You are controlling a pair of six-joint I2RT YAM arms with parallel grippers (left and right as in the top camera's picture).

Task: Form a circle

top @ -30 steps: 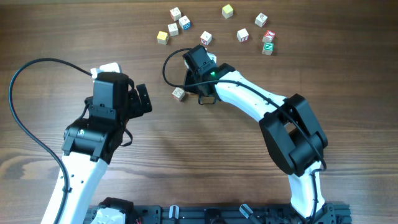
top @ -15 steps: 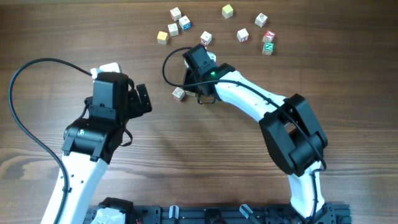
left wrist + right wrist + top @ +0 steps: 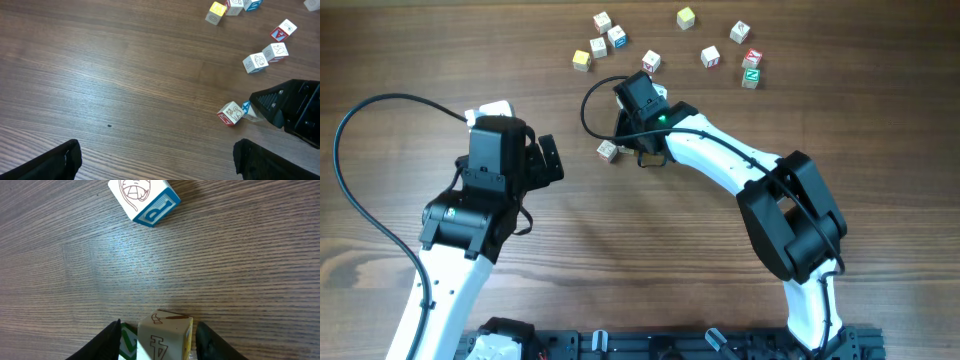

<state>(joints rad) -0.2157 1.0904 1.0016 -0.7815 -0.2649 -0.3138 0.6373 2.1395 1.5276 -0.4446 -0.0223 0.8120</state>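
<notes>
One alphabet cube [image 3: 165,335] sits between the fingers of the right claw [image 3: 158,330].

My right gripper [image 3: 628,150] is just beside one cube [image 3: 608,151]; the other cubes [image 3: 650,62] lie scattered on the table [image 3: 820,120].

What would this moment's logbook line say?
left gripper: open, empty | right gripper: straddling block | other blocks: scattered | task: unfinished

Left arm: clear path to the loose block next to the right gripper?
Probably yes. The block lies on the table, nothing between it and the open left gripper. The right gripper stands close beside it, so clearance looks tight.
</notes>
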